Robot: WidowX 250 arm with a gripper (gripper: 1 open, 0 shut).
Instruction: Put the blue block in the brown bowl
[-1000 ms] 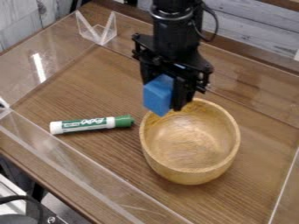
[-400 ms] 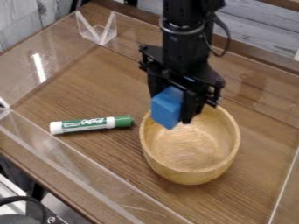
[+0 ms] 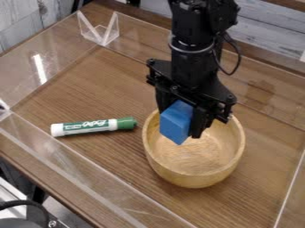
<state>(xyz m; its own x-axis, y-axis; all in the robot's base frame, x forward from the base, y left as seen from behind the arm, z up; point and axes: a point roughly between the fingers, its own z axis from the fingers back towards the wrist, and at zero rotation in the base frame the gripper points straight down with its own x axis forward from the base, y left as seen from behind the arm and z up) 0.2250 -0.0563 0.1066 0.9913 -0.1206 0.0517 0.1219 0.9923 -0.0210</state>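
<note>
The blue block (image 3: 177, 123) hangs tilted between the black fingers of my gripper (image 3: 187, 118), which is shut on it and points straight down. The block sits just above the left inner part of the brown bowl (image 3: 209, 163), a round light-wood bowl at the front right of the table. The block's upper part overlaps the bowl's far-left rim in this view; I cannot tell whether it touches the wood. The bowl's inside holds nothing else that I can see.
A white marker with a green label (image 3: 94, 126) lies flat on the wooden table to the left of the bowl. A clear plastic stand (image 3: 98, 27) is at the back left. Transparent walls (image 3: 71, 169) edge the table.
The gripper has carried the blue block to the right and slightly down, from beside the bowl's far-left rim to over the bowl's interior. Marker and bowl have stayed put.
</note>
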